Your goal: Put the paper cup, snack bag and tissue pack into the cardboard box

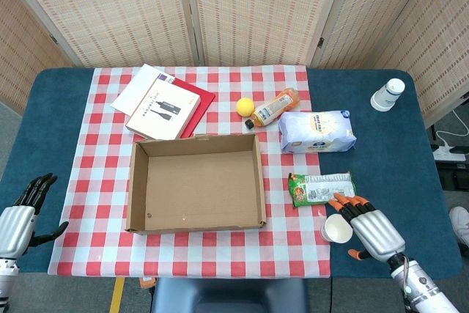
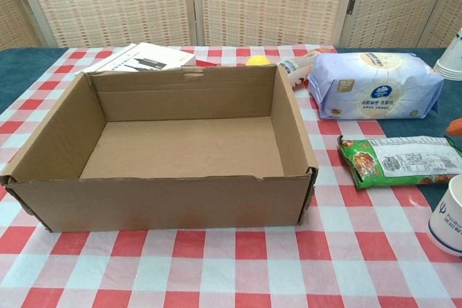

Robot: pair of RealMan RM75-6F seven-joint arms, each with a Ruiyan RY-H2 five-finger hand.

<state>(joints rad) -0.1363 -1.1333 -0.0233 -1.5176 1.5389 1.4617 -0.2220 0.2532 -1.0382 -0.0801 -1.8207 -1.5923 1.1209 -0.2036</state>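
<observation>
The cardboard box lies open and empty in the middle of the checked cloth. A white paper cup stands upright to its right. The green snack bag lies just beyond the cup, and the pale blue tissue pack further back. My right hand is open, right beside the cup on its right, with its orange fingertips reaching the snack bag's near right corner. My left hand hovers open at the table's near left edge.
A yellow ball and an orange bottle lie behind the box. A book on a red folder sits at the back left. A stack of white cups stands at the far right on the blue table.
</observation>
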